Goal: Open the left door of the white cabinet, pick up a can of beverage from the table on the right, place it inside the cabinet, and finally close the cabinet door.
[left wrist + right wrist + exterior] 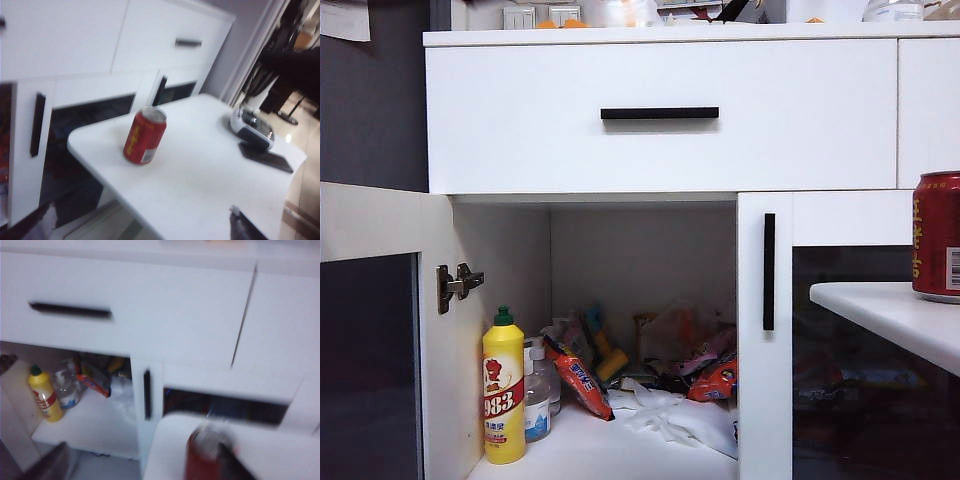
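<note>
- The left door (370,330) of the white cabinet (660,150) hangs open at nine o'clock; the can of beverage (937,235) stands on the surface (890,315) at three o'clock.
- My left gripper (142,227) and right gripper (142,465) are spread and empty, near the can.
- Pick-up is the step in hand, I judge: straddle the can, then close.

Neither arm shows in the exterior view. In the left wrist view, the left gripper (145,222) has its two fingers far apart, and only their dark tips show. In the right wrist view, the right gripper (140,462) is blurry, with its two dark fingers spread wide too.
</note>
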`<state>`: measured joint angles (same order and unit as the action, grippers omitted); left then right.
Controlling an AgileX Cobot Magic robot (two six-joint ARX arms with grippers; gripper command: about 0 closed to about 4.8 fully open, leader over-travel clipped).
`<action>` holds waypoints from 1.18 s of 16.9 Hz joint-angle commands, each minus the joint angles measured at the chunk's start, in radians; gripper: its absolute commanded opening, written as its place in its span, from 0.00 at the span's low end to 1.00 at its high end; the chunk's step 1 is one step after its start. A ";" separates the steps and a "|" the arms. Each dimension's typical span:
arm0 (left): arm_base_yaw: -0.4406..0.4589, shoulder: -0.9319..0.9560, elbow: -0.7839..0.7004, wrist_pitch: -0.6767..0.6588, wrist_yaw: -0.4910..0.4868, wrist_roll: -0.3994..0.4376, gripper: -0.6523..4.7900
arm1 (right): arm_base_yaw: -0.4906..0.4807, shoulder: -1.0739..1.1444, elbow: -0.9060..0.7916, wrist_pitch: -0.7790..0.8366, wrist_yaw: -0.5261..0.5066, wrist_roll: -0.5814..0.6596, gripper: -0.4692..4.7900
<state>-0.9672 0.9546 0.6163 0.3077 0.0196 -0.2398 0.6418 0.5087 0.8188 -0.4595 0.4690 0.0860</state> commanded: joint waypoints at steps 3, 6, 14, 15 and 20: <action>0.001 0.010 0.002 -0.018 0.007 0.076 1.00 | -0.003 0.019 -0.444 0.568 0.165 -0.046 1.00; 0.001 0.010 0.002 -0.077 0.000 0.076 1.00 | -0.038 0.062 -0.567 0.713 0.270 -0.053 1.00; 0.001 0.011 0.001 -0.166 -0.001 0.111 1.00 | -0.407 0.379 -0.604 1.016 -0.136 0.024 1.00; 0.001 0.011 0.001 -0.173 -0.001 0.113 1.00 | -0.420 0.425 -0.604 1.055 -0.154 0.024 1.00; 0.001 0.011 0.001 -0.216 -0.009 0.113 1.00 | -0.428 0.679 -0.602 1.363 -0.199 0.019 1.00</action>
<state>-0.9661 0.9676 0.6159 0.0994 0.0135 -0.1303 0.2131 1.1702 0.2115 0.8257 0.2836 0.1062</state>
